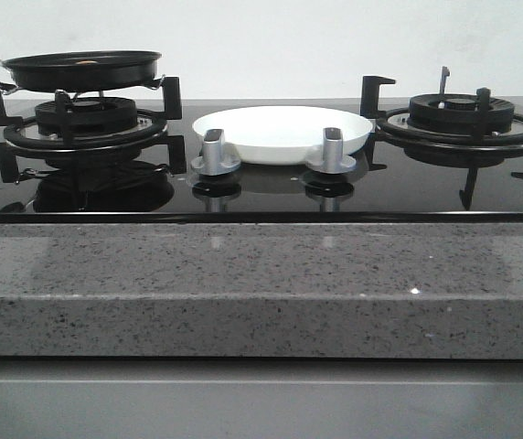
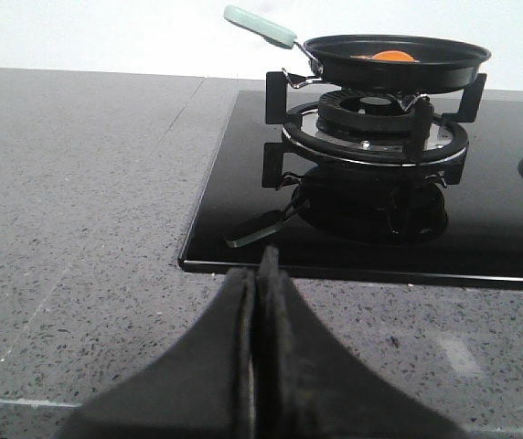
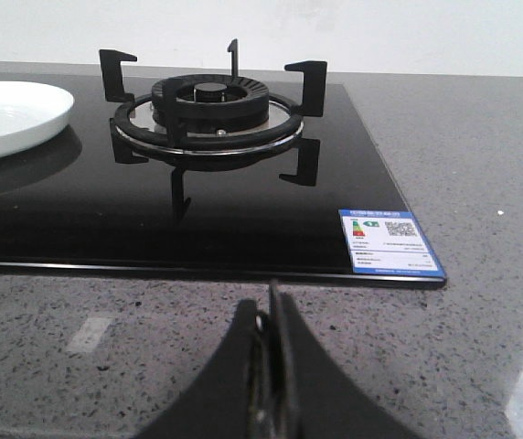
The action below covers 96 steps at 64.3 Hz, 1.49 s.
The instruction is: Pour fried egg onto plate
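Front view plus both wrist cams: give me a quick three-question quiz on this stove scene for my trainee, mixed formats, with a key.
1. True or false: the small black frying pan sits on the burner on the robot's left side.
2. Multiple choice: where is the round glossy white plate? A) on the right burner B) on the black glass hob between the two burners, behind the two silver knobs C) on the grey speckled countertop
3. Fill in: the left gripper and right gripper both have fingers pressed ____, holding nothing.

Key:
1. True. The fried egg's orange yolk shows inside it.
2. B
3. together (shut)
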### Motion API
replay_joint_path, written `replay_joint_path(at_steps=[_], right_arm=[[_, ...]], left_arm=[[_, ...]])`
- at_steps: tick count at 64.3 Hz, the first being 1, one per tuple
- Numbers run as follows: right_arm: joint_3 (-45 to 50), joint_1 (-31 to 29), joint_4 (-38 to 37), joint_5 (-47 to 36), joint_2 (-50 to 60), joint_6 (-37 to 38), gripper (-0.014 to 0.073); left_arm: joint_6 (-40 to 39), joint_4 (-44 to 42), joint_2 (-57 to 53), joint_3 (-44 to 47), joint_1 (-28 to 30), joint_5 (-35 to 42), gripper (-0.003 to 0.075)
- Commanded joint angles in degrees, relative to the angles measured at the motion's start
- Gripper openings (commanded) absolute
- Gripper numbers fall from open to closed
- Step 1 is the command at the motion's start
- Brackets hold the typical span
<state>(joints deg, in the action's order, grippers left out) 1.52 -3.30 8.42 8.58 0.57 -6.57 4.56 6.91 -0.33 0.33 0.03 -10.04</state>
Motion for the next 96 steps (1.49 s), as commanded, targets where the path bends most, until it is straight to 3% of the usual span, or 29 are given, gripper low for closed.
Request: replay_joint_path(at_steps=[1, 68, 96], right_arm=[[-0.21, -0.33, -0.52, -4.6, 1.13, -0.51, -0.0067], [-0.21, -0.33, -0.52, -4.6, 1.13, -0.51, -0.0067], [-0.52, -0.33, 0.59, -7.95, 1.13, -0.51, -0.0067]], left_arm=[[-0.29, 0.44, -0.98, 0.39, -0.39, 4.87, -0.0019], [-0.29, 0.44, -0.98, 0.39, -0.39, 4.87, -0.0019], [-2.28, 2.79, -0.98, -0.81, -0.39, 12.61, -0.0019]])
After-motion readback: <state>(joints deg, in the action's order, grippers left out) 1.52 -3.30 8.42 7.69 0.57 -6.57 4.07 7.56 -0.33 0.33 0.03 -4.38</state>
